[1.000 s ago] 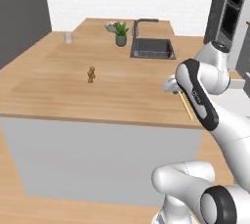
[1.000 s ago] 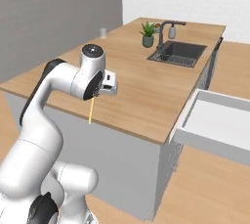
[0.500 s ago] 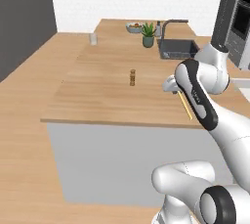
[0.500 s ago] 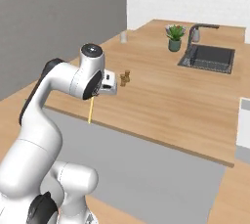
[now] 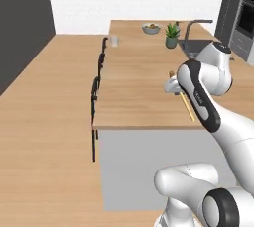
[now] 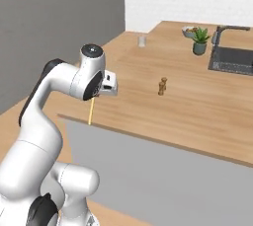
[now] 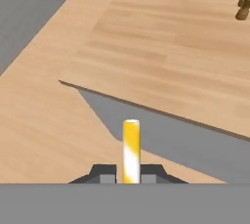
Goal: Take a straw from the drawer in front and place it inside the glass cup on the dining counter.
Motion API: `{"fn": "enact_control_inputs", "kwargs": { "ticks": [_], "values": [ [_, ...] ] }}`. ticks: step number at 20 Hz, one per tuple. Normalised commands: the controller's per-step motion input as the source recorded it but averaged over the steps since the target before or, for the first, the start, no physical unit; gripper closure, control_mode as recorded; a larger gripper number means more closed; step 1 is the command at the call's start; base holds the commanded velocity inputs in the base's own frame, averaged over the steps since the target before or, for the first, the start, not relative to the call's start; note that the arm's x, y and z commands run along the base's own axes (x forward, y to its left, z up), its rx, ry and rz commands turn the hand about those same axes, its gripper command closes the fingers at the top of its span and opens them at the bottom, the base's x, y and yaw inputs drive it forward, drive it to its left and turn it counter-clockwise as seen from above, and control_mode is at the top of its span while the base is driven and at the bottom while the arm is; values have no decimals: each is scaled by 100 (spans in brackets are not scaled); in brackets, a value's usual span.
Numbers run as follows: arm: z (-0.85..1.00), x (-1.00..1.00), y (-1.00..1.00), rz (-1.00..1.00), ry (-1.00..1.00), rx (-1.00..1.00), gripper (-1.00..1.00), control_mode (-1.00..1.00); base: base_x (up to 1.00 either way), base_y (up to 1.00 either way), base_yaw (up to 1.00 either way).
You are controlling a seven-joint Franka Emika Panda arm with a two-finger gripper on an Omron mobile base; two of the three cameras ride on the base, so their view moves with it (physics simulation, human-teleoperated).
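While the hand [image 7: 128, 179] is clenching the straw [image 7: 130, 150] at lower centre, the light, slippery stick is hanging over the bench [image 5: 139, 92] edge, pinched near its top.

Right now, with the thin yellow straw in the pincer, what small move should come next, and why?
Probably carry the thin yellow straw farther along the light-wood dining counter toward the small clear glass cup. The pincer is shut on the straw near the counter's near corner, while the cup stands far off by the back edge.
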Motion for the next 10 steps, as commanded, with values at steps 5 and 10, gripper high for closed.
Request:
{"fn": "enact_control_inputs", "kwargs": {
  "ticks": [5,10],
  "values": [
    [0,0,0,0,0,0,100,100,21,100,-22],
    [0,0,0,0,0,0,100,100,34,100,-28]
  ]
}}
